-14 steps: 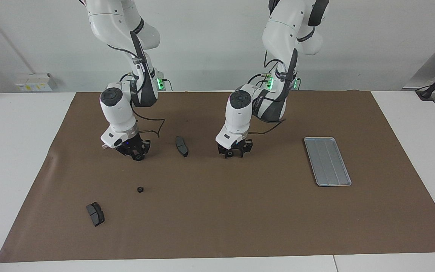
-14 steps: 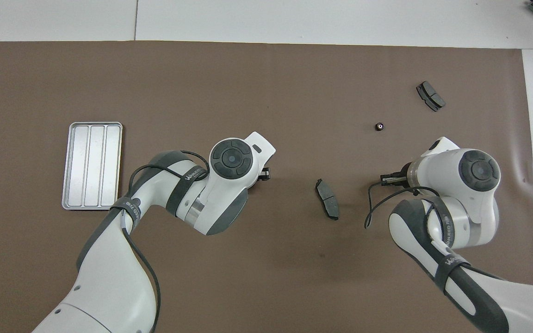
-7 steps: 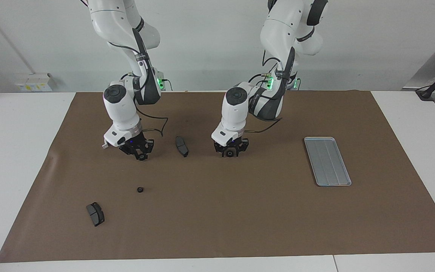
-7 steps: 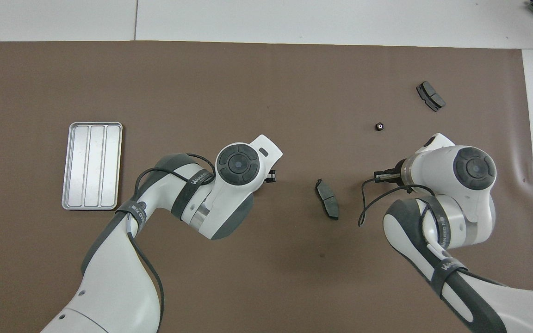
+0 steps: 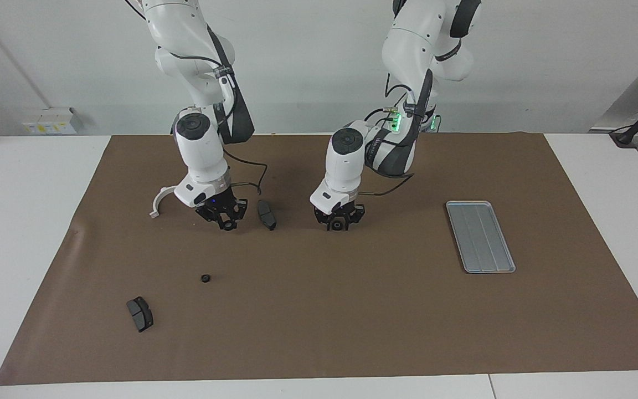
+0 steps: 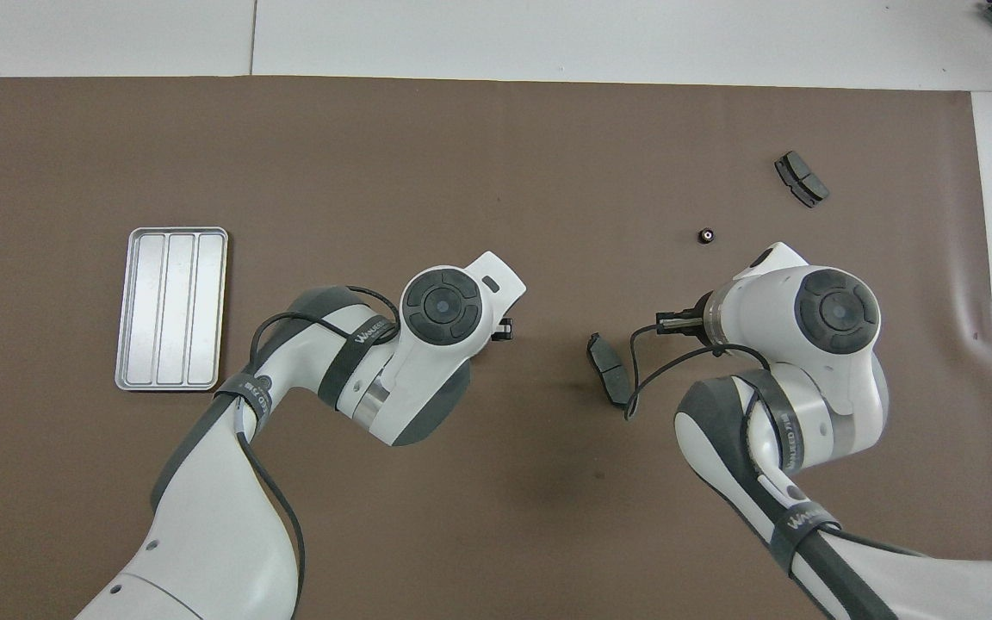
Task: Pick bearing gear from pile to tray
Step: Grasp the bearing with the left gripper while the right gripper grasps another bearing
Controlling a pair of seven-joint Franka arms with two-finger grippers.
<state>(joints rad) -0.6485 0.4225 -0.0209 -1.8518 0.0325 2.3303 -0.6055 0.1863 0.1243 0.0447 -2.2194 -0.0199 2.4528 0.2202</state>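
overhead: white bracket [image 5: 159,200] hidden under right arm | left claw [image 5: 339,224] mostly covered by wrist

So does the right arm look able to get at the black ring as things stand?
Probably yes. The black ring lies alone on bare mat toward the right arm's end, and the right end effector hangs over the mat beside a grey pad, with nothing between it and the ring.

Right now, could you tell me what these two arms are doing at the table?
They are sorting small parts into the tray, which holds nothing yet. The left pincer is low on the mat with nothing between its fingertips. The right pincer hangs beside a dark pad plate. A small black ring and another plate lie farther out.
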